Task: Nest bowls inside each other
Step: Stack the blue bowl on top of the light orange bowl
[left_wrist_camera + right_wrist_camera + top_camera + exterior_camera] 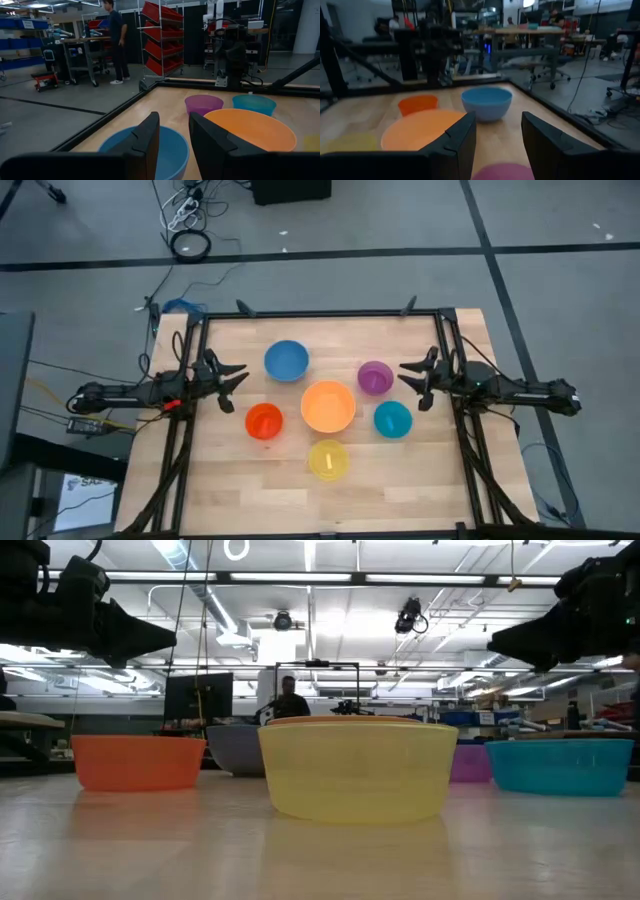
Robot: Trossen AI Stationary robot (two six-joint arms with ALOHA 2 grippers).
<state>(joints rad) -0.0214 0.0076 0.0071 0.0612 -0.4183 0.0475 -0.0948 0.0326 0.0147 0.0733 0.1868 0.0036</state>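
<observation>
Six bowls stand apart, upright on their bases on the wooden table (220,480): blue (286,361), purple (375,377), a large orange one (328,406) in the middle, red-orange (264,421), teal (392,419) and yellow (328,459). My left gripper (238,374) hovers open at the table's left side, pointing level toward the bowls; its fingers (150,137) frame the blue bowl (170,150) from a distance. My right gripper (408,373) hovers open at the right side, pointing level toward the purple bowl (502,171).
A dark metal frame (320,314) borders the table's far, left and right sides. Bare wood lies along the near edge in front of the yellow bowl (357,770). People show in the room beyond the table: one by a workbench (117,42), one seated (288,700).
</observation>
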